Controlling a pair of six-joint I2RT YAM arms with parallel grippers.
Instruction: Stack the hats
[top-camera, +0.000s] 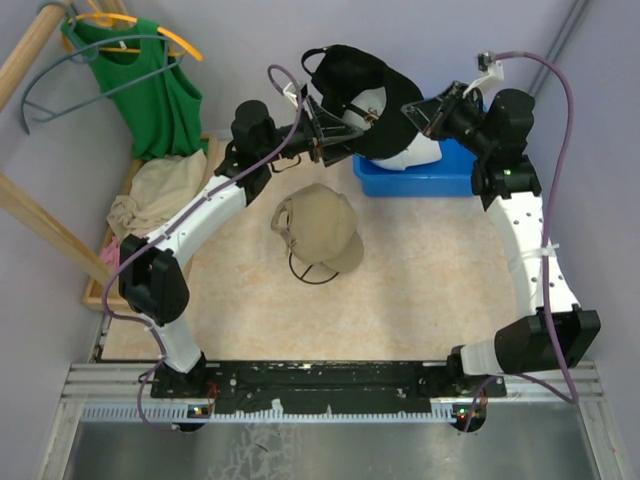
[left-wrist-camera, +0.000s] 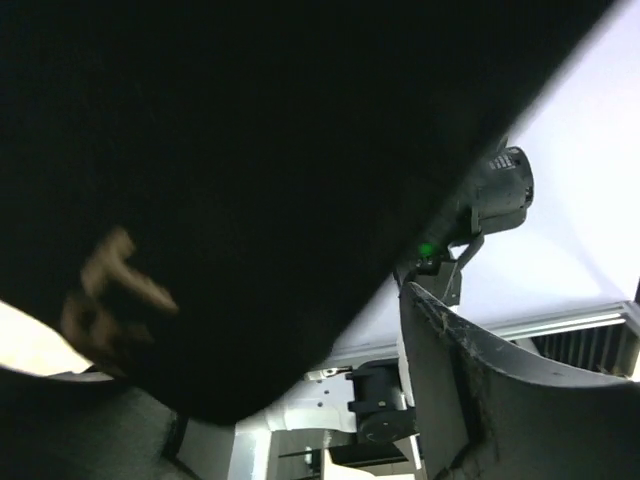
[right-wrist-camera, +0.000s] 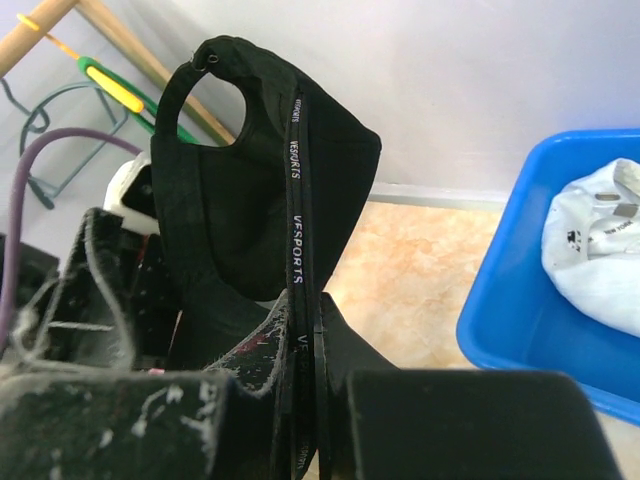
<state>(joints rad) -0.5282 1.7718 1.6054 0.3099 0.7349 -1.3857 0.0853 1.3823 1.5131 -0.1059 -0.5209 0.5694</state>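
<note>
Lowering the black cap (top-camera: 362, 88) onto the white cap (top-camera: 318, 228) looks like the step in hand, and doing it well depends on how the soft cloth is held. The black cap hangs in the air over the far side of the bench (top-camera: 440, 270), between the two arms, with its strap loop uppermost in the right wrist view. The right end effector (right-wrist-camera: 305, 365) is narrow and pinches the cap's rim; the printed sweatband runs straight down between its fingers. The left end effector (top-camera: 322, 135) sits against the cap's underside. Black fabric covers most of the left wrist view, so I cannot tell whether it grips the cloth or only props it. The tan cap lies mid-bench, crown up, its brim seemingly toward the near right, with thin dark wire (top-camera: 312, 275) curving out from under its near edge. The white cap (right-wrist-camera: 595, 245) lies in the blue bin (right-wrist-camera: 500, 330) at the far right.

For a neat stack, I would turn the black cap so its opening faces down and match its brim to the white brim. Centre crown over crown before lowering. Spreading the rim between both arms should stop the crown folding. Release only once the fabric rests on the white cap, and move clear of the bin wall first.
</note>
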